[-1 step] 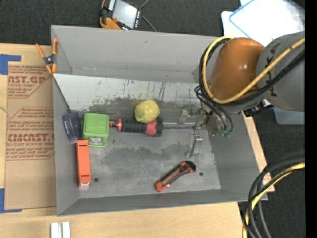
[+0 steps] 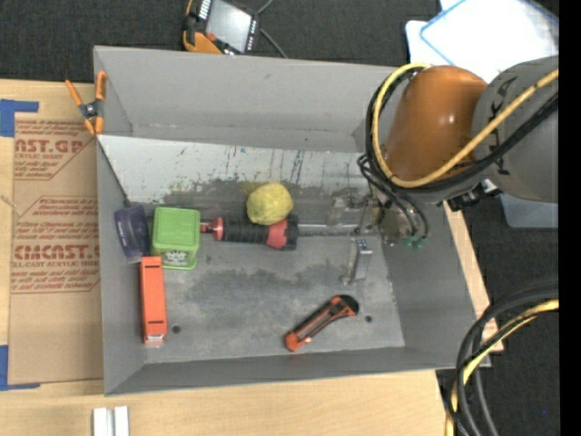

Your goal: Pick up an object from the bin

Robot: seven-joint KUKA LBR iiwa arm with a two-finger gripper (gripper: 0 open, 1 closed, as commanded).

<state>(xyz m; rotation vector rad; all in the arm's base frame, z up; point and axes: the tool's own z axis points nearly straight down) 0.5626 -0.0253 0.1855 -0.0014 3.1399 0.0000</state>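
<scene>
1. At the left side of the grey bin [image 2: 227, 89], a purple see-through piece [image 2: 132, 230] lies close to the left wall. A green box [image 2: 175, 236] sits just beside it on its right.
2. Below those two, in the lower left of the bin floor, an orange bar [image 2: 152, 300] lies with its length running up and down the frame, its top end touching or nearly touching the box above it.
3. In the middle of the floor, a screwdriver [image 2: 257, 232] with a black handle and red ends lies level across the frame. Its thin metal shaft runs off to the right. A yellow-green ball [image 2: 270, 203] rests just above the handle, seemingly touching it.
4. Toward the lower right, an orange-and-black utility knife [image 2: 322, 322] lies tilted, well apart from the screwdriver.
5. At the right of the floor, the gripper [image 2: 363, 242] is low in the bin, at the far end of the screwdriver's shaft. How far it is spread cannot be told, nor whether it has hold of the shaft.
6. In the upper right, the arm's orange cover [image 2: 434, 123] looms over the bin wall, looped with yellow-and-black cables.
</scene>
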